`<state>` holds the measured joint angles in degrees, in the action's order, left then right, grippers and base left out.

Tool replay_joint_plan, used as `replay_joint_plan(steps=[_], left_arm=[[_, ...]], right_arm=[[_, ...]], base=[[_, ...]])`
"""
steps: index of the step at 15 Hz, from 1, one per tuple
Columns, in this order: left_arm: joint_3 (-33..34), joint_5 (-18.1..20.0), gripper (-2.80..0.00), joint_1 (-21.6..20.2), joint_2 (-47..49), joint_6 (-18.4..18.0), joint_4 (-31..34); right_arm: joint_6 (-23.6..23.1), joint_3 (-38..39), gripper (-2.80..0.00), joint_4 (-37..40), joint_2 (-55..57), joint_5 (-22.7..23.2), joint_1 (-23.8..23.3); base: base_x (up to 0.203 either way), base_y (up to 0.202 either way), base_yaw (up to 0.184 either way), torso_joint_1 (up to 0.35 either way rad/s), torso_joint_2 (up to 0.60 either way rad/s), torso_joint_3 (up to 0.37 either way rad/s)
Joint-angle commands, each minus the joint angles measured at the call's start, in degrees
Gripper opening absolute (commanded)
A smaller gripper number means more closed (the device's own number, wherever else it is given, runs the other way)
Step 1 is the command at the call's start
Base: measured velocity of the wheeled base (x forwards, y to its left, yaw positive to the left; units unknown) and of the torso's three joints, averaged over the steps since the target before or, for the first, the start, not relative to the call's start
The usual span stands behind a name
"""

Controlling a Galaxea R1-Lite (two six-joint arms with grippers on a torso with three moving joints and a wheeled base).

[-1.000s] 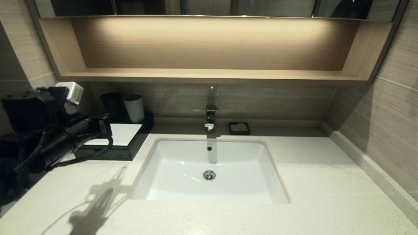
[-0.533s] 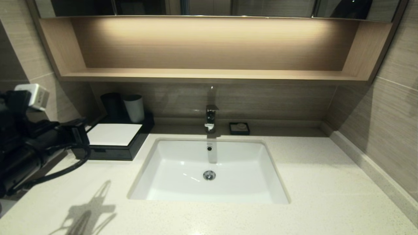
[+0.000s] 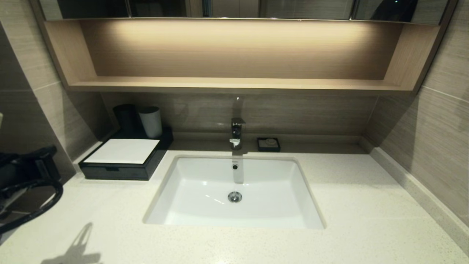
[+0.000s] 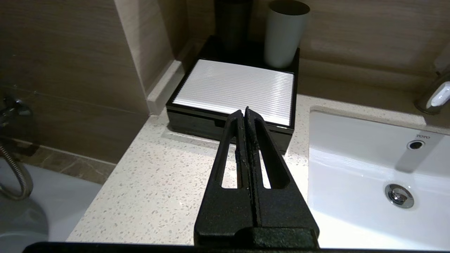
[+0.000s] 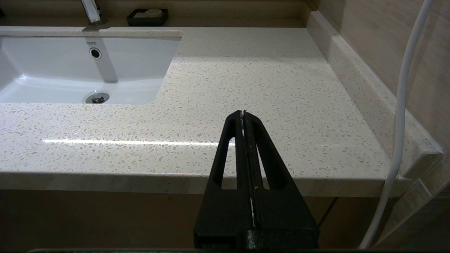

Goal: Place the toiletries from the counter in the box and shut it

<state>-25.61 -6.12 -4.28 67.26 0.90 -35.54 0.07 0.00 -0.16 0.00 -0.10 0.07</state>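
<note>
Your left arm has pulled back from the box (image 3: 121,161) to the table's left edge, and its left gripper (image 4: 245,114) now sits pinched fully together with nothing in it. The box stands at the table's back left corner, drawer pushed in flush. No toiletries show on the table (image 3: 366,205), so I judge the task finished. Your right gripper (image 5: 243,114) is parked off the front right edge, likewise clamped and empty.
</note>
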Motion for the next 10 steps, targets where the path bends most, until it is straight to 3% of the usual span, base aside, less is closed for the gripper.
replay_joint_plan(steps=[1,7,10], left_arm=[[1.6,-0.1,-2.80,-3.5,-5.0,0.0,0.5],[6.8,0.1,-2.80,-5.8,-18.8,-0.5,5.4],[7.0,1.9,-2.80,-5.6,-25.7,-0.3,11.6]], right_arm=[[0.0,0.1,-2.80,0.0,-0.1,0.0,0.0],[0.0,0.1,-2.80,0.0,-0.1,0.0,0.0],[0.0,0.1,-2.80,0.0,-0.1,0.0,0.0]], base=[[0.000,0.000,0.000,0.000,0.00,0.000],[0.000,0.000,0.000,0.000,0.00,0.000],[0.000,0.000,0.000,0.000,0.00,0.000]])
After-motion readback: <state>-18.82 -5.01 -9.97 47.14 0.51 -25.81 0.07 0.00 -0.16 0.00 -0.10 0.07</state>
